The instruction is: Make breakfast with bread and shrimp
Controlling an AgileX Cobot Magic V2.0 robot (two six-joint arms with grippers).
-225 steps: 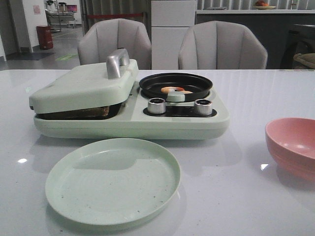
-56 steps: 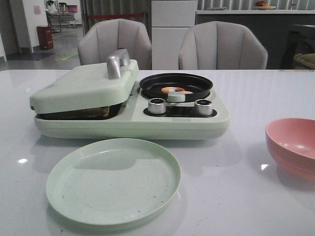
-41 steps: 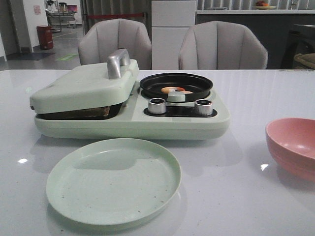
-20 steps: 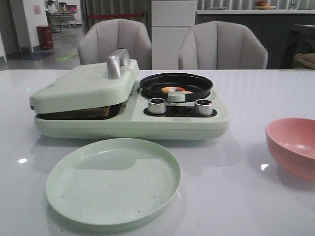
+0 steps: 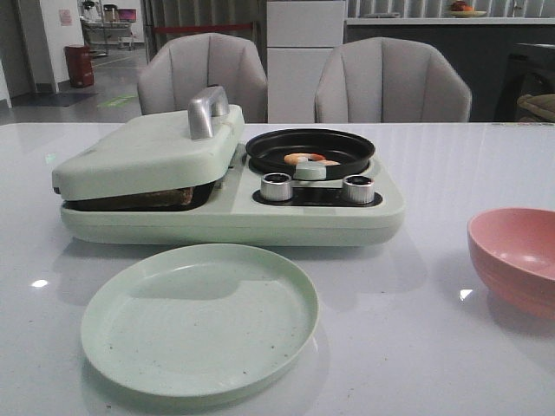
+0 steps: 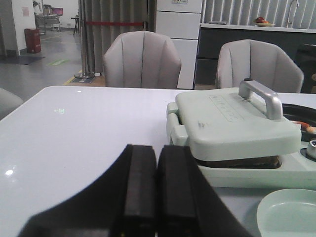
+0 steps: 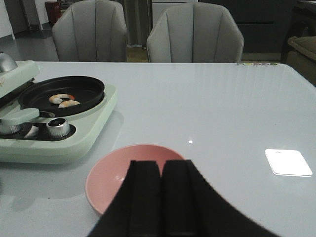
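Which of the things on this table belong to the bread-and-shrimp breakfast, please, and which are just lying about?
Part of the job:
- bread under the press lid
- shrimp in the black pan
- green plate
- pink bowl

Just there:
- two grey chairs

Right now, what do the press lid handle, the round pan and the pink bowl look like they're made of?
Lid handle: looks like brushed or polished metal, silver with bright highlights; metallised plastic is possible.
Round pan holding the shrimp: dark, semi-matte, likely non-stick coated metal.
Pink bowl: opaque, smooth, soft sheen, probably plastic or melamine; glazed ceramic can't be ruled out.
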